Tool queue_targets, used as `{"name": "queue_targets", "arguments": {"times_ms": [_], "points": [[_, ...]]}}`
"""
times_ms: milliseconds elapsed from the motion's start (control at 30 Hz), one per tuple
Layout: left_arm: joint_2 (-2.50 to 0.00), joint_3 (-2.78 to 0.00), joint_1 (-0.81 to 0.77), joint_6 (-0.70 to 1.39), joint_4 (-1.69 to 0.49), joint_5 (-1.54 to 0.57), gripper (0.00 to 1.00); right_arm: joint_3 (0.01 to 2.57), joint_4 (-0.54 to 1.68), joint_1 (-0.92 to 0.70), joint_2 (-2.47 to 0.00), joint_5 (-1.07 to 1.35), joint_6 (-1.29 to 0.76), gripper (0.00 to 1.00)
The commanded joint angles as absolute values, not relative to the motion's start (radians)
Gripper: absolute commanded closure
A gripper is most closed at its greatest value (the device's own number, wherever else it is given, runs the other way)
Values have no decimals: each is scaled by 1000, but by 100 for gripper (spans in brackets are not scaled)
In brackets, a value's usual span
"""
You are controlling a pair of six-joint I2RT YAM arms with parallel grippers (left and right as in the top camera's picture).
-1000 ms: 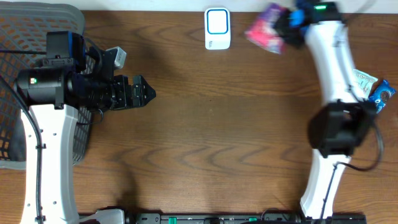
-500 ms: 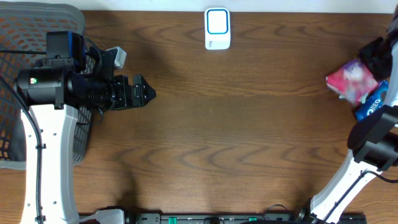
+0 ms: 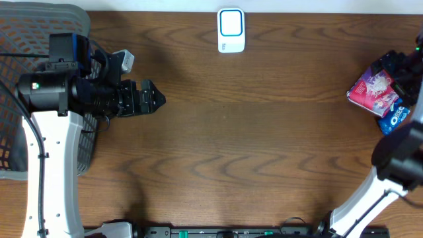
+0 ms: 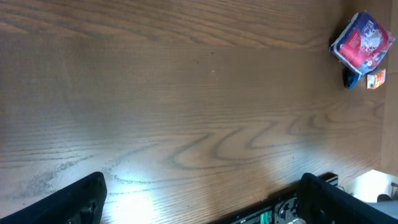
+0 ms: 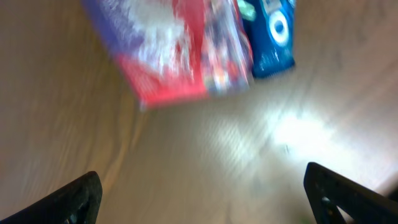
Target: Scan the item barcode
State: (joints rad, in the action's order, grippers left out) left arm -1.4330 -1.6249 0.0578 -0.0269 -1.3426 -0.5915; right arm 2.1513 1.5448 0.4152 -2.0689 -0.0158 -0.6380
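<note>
Hovering at the right edge of the worktop [image 3: 264, 145], the right gripper [image 5: 205, 196] has its jaws spread wide and nothing between them. In the wrist view its two fingertips sit in the bottom corners with only bare wood in the gap. The pink packet [image 3: 373, 92] lies free on the wood just beyond those fingers. It touches or overlaps a blue packet [image 3: 396, 119] on its near-right side. The wrist picture is blurred, so no barcode can be made out on either packet.

The scanner [image 3: 230, 30] stands at the far edge, near the middle, well apart from both packets, and nothing is in front of it. The left gripper [image 3: 149, 99] hangs over the left part of the worktop beside the mesh basket [image 3: 20, 39]. It too is fully open and empty, with bare wood under it in its own wrist view.

With no item in hold and none at the scanner, this looks like a moment between scans, not the scan itself. The next move probably falls to the right arm. It has just carried the pink packet from near the scanner and let it go at the right, and would now draw back empty to the near side, leaving both packets. Which face of either packet carries the barcode cannot be told from here.
</note>
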Motion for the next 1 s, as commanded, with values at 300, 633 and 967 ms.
{"name": "queue_targets", "arguments": {"times_ms": [300,633,967], "points": [[-1436,-1619,56,-37,-1345,-582,2,1847,1511,175,-1420,36,-543,1],[-1436,-1619,56,-37,-1345,-582,2,1304,1446,-187,-1035,37,-692,1],[-1436,-1619,56,-37,-1346,-582,2,1073,1572,-229,-1004,-76,-747,1]]}}
